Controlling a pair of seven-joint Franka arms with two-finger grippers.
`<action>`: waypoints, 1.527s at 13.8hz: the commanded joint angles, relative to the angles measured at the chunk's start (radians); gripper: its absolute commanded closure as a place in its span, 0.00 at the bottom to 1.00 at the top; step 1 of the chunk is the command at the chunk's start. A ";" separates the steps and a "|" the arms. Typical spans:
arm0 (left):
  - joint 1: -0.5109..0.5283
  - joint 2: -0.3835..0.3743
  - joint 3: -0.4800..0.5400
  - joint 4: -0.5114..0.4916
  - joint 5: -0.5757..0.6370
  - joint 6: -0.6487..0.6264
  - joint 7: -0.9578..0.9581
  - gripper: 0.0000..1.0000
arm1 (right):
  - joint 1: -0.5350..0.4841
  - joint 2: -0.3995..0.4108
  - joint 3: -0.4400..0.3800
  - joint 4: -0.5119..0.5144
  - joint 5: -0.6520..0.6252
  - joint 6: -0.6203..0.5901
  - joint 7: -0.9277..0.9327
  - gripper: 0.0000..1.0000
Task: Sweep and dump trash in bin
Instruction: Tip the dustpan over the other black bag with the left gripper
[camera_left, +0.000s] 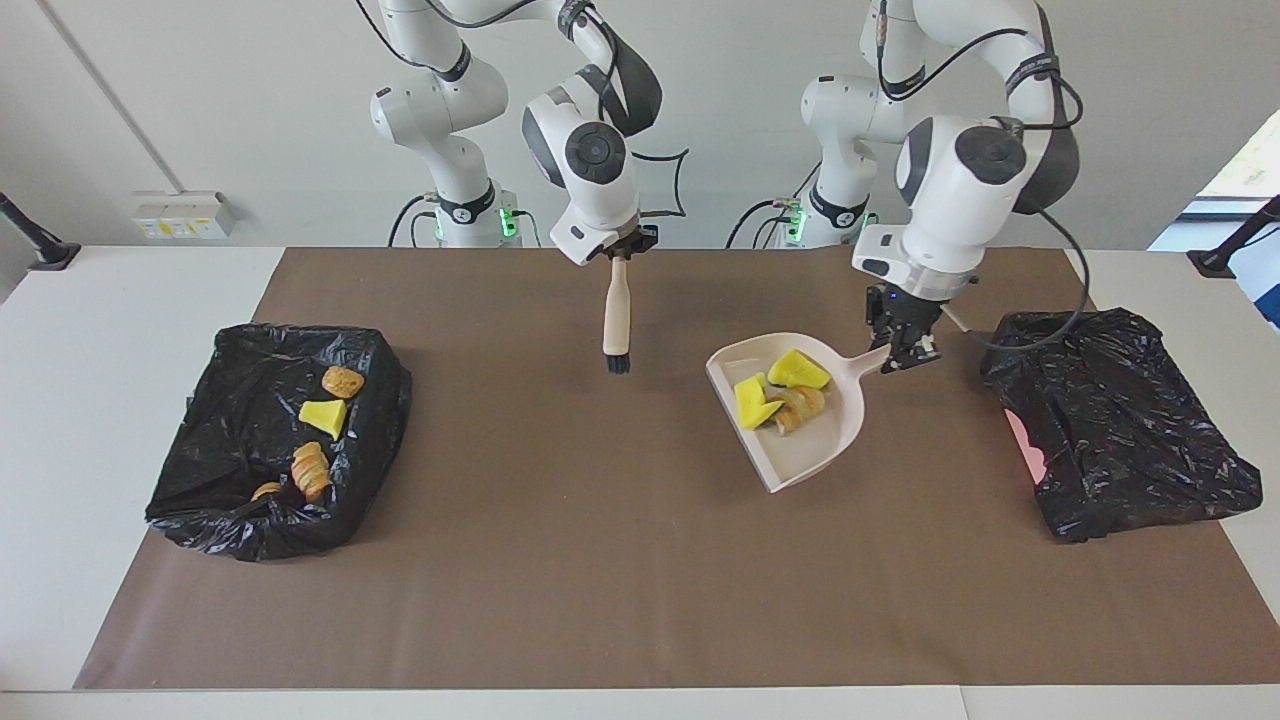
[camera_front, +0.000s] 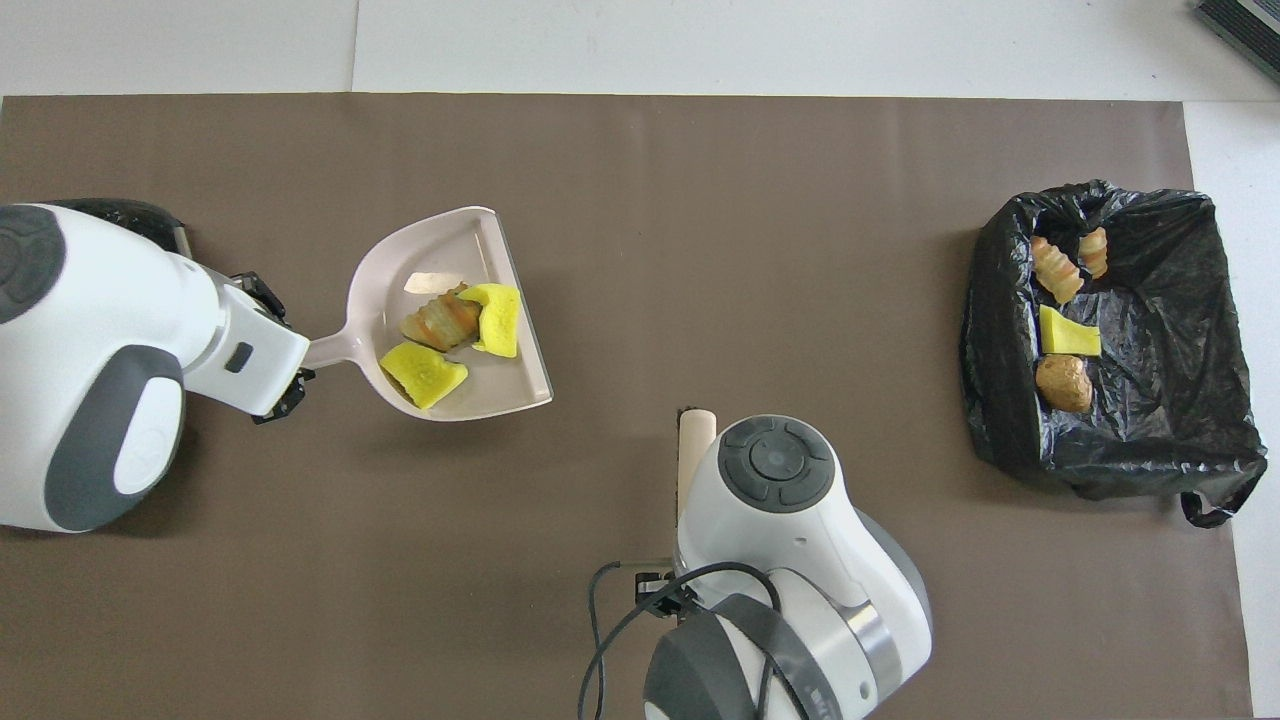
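My left gripper (camera_left: 905, 345) (camera_front: 288, 366) is shut on the handle of the pale pink dustpan (camera_left: 800, 455) (camera_front: 440, 250), holding it above the brown mat toward the left arm's end. Three pieces of trash lie in the pan: two yellow wedges (camera_left: 797, 369) (camera_front: 424, 362) and a tan bread roll (camera_left: 800, 408) (camera_front: 440, 320). My right gripper (camera_left: 620, 250) is shut on the beige-handled brush (camera_left: 617, 305) (camera_front: 695, 440), which hangs bristles down above the mat's middle. The black-lined bin (camera_left: 230, 520) (camera_front: 1160, 420) at the right arm's end holds several more trash pieces (camera_left: 323, 415) (camera_front: 1069, 335).
A crumpled black bag (camera_left: 1110, 420) with something pink showing at its edge lies at the left arm's end, close beside the left gripper. A brown mat (camera_left: 600, 560) covers most of the white table.
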 joint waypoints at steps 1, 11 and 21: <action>0.134 0.004 -0.011 0.110 -0.002 -0.091 0.145 1.00 | 0.047 -0.016 0.001 -0.043 0.025 0.028 0.041 1.00; 0.659 0.128 -0.005 0.358 -0.040 -0.001 0.469 1.00 | 0.110 0.084 0.001 -0.097 0.028 0.185 0.080 1.00; 0.646 0.241 -0.007 0.414 0.618 0.200 0.592 1.00 | 0.104 0.125 -0.001 -0.051 0.009 0.220 0.078 0.00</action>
